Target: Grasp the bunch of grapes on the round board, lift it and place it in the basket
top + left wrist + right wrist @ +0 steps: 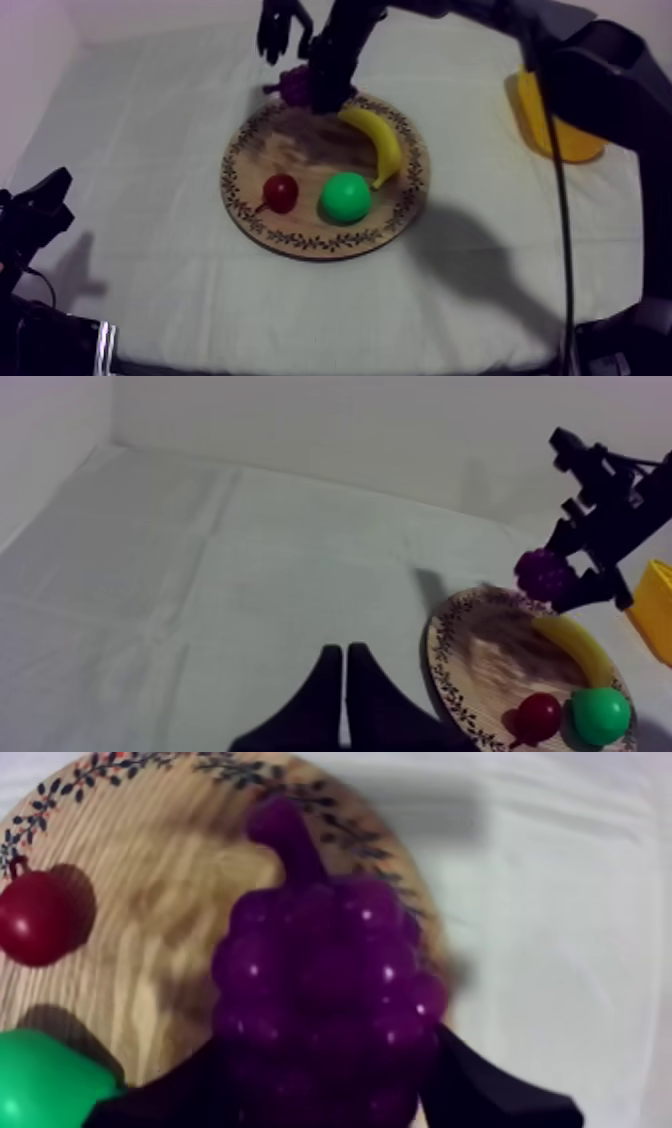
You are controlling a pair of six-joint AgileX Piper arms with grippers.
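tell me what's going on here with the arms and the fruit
The right claw is shut on the bunch of grapes, holding it just above the far rim of the wooden board. The banana, small red fruit and green fruit lie on the board. The yellow basket sits at the table's right side. The left claw rests shut at the left.

This looks like a robotics lab bench. A plain grey-white cloth (150, 130) spreads all around the round wooden board (300, 150). A bare pale wall (350, 416) rises behind the board, a black robot arm (600, 70) reaches over it, and toy fruit (346, 197) lies on it.
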